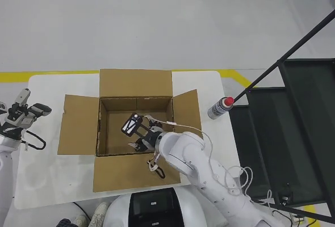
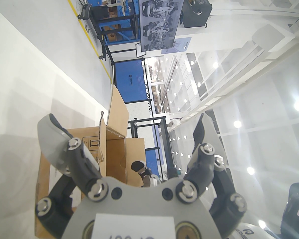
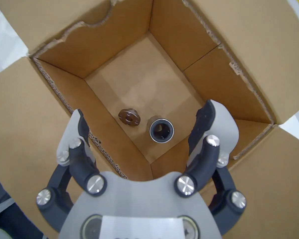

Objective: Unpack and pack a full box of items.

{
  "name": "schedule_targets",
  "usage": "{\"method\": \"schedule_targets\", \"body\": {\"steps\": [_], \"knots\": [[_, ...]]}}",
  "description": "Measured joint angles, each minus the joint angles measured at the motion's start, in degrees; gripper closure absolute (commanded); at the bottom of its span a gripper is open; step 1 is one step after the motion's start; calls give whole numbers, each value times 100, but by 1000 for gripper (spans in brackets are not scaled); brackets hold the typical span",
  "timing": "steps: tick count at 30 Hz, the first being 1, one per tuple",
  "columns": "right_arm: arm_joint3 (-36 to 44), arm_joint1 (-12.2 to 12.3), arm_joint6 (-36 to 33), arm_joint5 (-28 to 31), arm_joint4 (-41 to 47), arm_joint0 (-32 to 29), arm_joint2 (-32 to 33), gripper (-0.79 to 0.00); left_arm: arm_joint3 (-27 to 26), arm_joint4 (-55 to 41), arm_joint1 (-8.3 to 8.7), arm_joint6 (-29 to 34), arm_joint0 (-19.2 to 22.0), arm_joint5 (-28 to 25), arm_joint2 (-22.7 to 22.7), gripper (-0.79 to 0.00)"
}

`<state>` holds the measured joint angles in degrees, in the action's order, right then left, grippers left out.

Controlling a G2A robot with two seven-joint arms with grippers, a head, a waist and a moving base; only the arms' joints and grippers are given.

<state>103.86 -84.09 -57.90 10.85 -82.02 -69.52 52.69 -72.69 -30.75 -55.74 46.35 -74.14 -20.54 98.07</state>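
Note:
An open cardboard box (image 1: pixel 135 84) stands mid-table with all its flaps folded outward. On its floor lie two metal parts: a flanged bushing (image 3: pixel 129 117) and a cylindrical bearing (image 3: pixel 161 130) beside it. My right gripper (image 3: pixel 143 111) hangs open above the box's opening, over the two parts and clear of them; the top view shows the right gripper (image 1: pixel 137 131) over the box's near half. My left gripper (image 1: pixel 31 103) is open and empty at the table's left edge, apart from the box (image 2: pixel 114 145).
A can with a red cap (image 1: pixel 219 108) stands on the white table (image 1: pixel 48 91) right of the box. A black metal rack (image 1: pixel 304 125) stands past the table's right side. Bare tabletop lies left of the box.

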Motion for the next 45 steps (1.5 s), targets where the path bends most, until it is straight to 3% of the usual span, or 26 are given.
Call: {"method": "schedule_targets", "body": {"steps": [12,30,31,32,33,34,45], "knots": [[-1316,-149,-1252,-536,269,800,-136,-785,0,0,0,0,0,0,0,-785],[-2907,-388,-1179,-574,1056,1551,-492,-785,0,0,0,0,0,0,0,-785],[-2977,-401,-1171,-578,1077,1581,-517,-708,0,0,0,0,0,0,0,-785],[-3066,-418,-1157,-586,1111,1620,-547,-366,0,0,0,0,0,0,0,-785],[-3130,-430,-1149,-592,1135,1649,-566,-145,0,0,0,0,0,0,0,-785],[-3191,-442,-1148,-601,1156,1678,-583,0,0,0,0,0,0,0,0,-785],[-3099,-445,-1296,-719,1014,1735,-571,0,0,0,0,0,0,0,0,-785]]}}
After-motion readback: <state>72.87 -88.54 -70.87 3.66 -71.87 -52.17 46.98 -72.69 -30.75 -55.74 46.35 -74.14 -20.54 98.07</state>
